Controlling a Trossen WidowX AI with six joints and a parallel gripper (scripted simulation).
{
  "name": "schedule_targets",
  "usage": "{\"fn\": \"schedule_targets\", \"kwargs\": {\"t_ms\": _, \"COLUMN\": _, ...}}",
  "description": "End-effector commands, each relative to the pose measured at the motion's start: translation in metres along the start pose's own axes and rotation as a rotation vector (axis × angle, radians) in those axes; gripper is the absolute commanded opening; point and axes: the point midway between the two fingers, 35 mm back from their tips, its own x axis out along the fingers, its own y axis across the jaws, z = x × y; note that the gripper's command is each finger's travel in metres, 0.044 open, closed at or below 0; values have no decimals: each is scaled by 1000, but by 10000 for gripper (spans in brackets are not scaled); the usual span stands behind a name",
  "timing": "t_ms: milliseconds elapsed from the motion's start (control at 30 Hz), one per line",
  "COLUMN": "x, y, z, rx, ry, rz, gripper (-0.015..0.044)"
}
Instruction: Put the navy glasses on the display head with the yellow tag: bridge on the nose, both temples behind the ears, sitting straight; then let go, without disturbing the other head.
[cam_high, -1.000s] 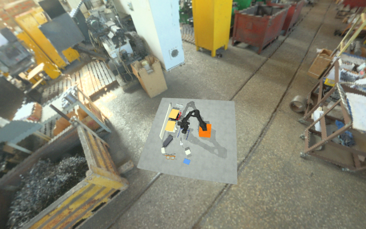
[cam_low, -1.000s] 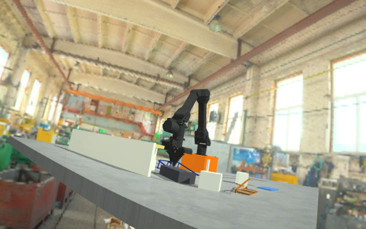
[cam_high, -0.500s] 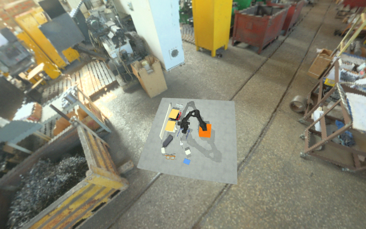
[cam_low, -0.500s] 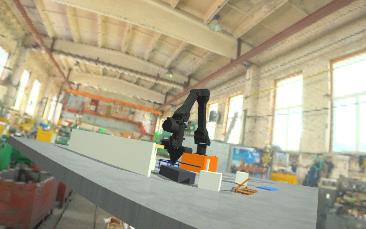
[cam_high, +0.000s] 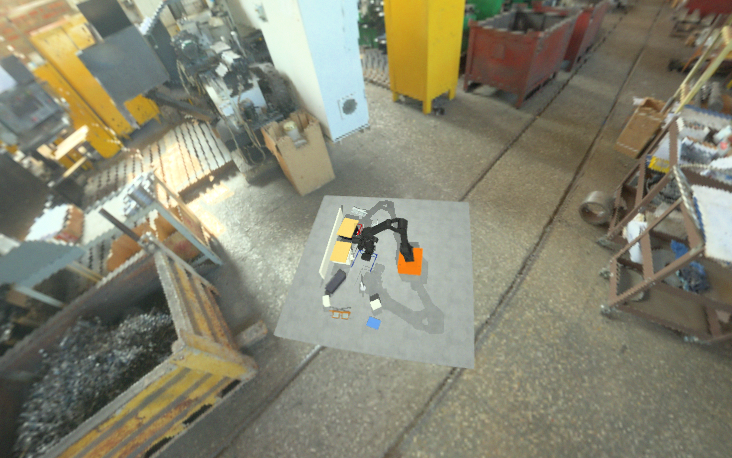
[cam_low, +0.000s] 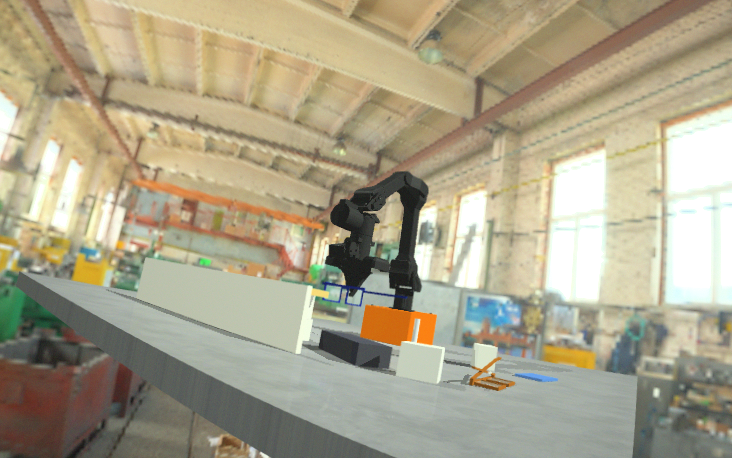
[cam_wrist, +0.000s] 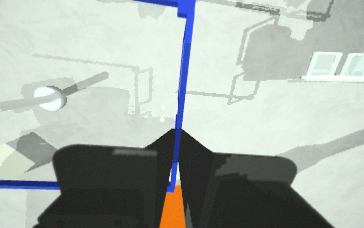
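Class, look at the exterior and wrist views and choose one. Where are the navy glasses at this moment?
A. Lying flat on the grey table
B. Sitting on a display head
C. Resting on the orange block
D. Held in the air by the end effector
D: in the exterior view the navy glasses hang above the table, pinched by the end effector, and the wrist view shows the black fingers closed on the blue frame.

Grey table (cam_low: 226, 378), orange glasses (cam_low: 490, 379), blue card (cam_low: 535, 376)
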Motion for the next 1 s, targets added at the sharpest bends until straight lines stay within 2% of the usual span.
{"fn": "schedule_targets", "kwargs": {"t_ms": 0, "x": -10, "y": 0, "z": -1, "rx": 1, "ry": 2, "rz": 6, "gripper": 0}}
{"fn": "schedule_targets", "kwargs": {"t_ms": 967, "x": -31, "y": 68, "z": -14, "rx": 562, "ry": -151, "rz": -106, "gripper": 0}}
